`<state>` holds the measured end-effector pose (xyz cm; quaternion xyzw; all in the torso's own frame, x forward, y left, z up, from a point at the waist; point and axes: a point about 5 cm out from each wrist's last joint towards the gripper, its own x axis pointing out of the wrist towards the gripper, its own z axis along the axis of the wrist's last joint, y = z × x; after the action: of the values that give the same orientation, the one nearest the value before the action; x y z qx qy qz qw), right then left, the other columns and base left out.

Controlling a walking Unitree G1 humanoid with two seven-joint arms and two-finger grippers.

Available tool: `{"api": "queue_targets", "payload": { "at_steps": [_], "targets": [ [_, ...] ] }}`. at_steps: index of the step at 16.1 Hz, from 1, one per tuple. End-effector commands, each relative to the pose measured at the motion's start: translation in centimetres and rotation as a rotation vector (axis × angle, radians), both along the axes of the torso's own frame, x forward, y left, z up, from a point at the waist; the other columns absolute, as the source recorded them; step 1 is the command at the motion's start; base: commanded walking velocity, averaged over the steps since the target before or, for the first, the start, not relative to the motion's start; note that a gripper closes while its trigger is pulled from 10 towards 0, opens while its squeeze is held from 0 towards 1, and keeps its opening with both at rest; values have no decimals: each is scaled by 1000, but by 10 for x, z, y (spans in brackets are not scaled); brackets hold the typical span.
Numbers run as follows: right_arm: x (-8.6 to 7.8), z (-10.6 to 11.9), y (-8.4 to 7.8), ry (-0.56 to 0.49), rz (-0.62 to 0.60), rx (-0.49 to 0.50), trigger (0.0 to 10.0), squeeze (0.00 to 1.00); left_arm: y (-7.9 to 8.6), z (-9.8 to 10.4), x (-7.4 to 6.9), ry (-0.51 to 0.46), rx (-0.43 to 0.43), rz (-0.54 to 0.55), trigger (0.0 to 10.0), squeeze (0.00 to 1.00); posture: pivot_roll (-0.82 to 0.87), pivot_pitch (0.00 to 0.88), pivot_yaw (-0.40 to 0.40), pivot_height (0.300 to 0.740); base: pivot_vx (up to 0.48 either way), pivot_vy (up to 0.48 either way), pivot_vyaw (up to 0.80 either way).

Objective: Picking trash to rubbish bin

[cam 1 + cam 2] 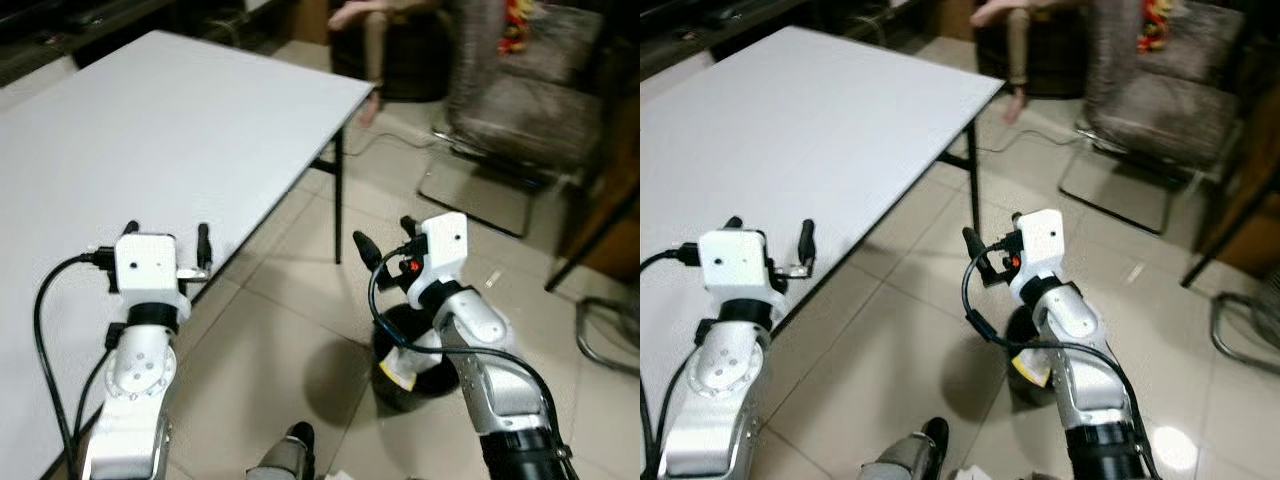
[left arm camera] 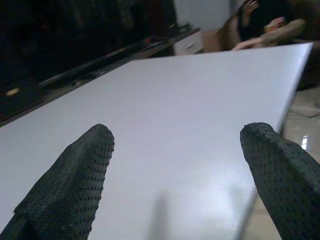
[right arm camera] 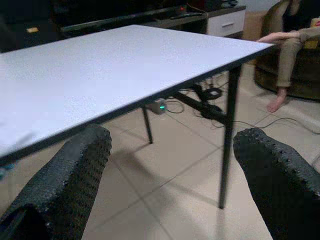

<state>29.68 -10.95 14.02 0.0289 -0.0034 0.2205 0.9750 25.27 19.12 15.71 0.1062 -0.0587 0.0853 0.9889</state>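
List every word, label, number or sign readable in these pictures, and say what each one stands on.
No text can be read in any view.
Yellow-and-white piece of trash in the black rubbish bin under the right arm: too small and blurred to read.
Red light on the right gripper: a lamp, no characters.
White table: bare of print.
Left gripper: no markings legible.

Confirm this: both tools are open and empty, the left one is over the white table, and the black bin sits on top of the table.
One thing is wrong: the black bin stands on the tiled floor beside the white table, beneath the right arm, as the left eye view shows. The rest holds: the left tool is open and empty over the table, and the right tool is open and empty.
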Motion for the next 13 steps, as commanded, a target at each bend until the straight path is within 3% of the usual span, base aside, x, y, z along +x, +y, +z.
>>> {"api": "queue_targets", "payload": {
  "at_steps": [1,13],
  "targets": [
    [-3,2,0,1,2,12,10000,0,3,4,-3,-11,5,28,10000,0,-41,140,53,740,0,0,800],
    [-4,3,1,25,-6,9,10000,0,-4,6,-3,16,-22,14,10000,0,-45,138,53,740,0,0,800]
  ]
}}
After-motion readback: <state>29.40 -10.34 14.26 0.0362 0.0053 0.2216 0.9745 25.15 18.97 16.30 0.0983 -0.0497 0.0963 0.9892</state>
